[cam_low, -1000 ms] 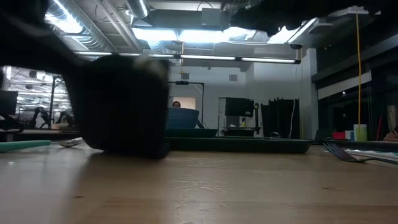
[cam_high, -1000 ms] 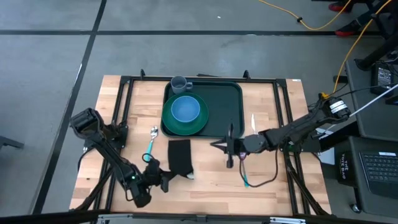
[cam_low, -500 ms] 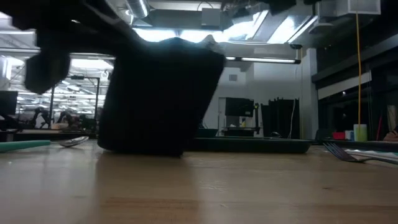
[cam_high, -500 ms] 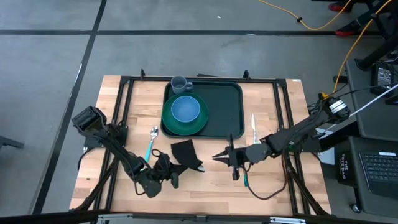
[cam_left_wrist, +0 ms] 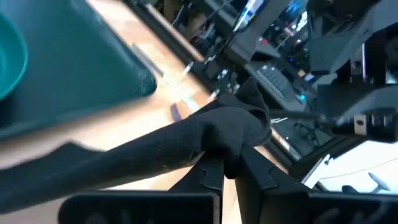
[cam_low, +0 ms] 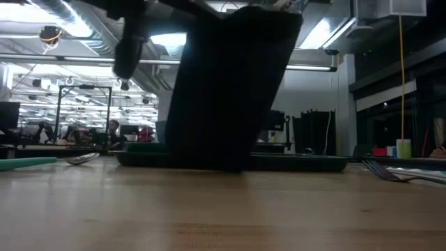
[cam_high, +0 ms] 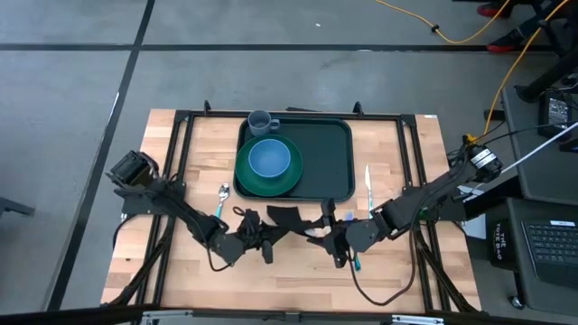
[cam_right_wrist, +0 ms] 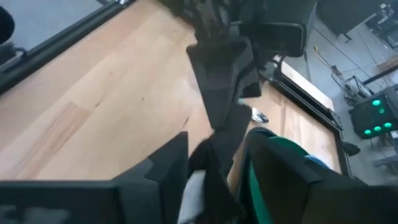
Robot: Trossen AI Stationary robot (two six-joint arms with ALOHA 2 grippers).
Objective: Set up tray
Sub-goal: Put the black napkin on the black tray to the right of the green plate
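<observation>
High view: left gripper (cam_high: 267, 238) pinches black cloth (cam_high: 291, 219), stretched toward open right gripper just near of tray (cam_high: 327, 153). Tray at table's far centre, holding green plate (cam_high: 267, 177), blue bowl (cam_high: 268, 157).

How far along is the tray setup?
Done: plate, bowl and cup sit on the tray. In hand: the left gripper grips the black cloth. Left: spoon and fork lie off the tray.
</observation>
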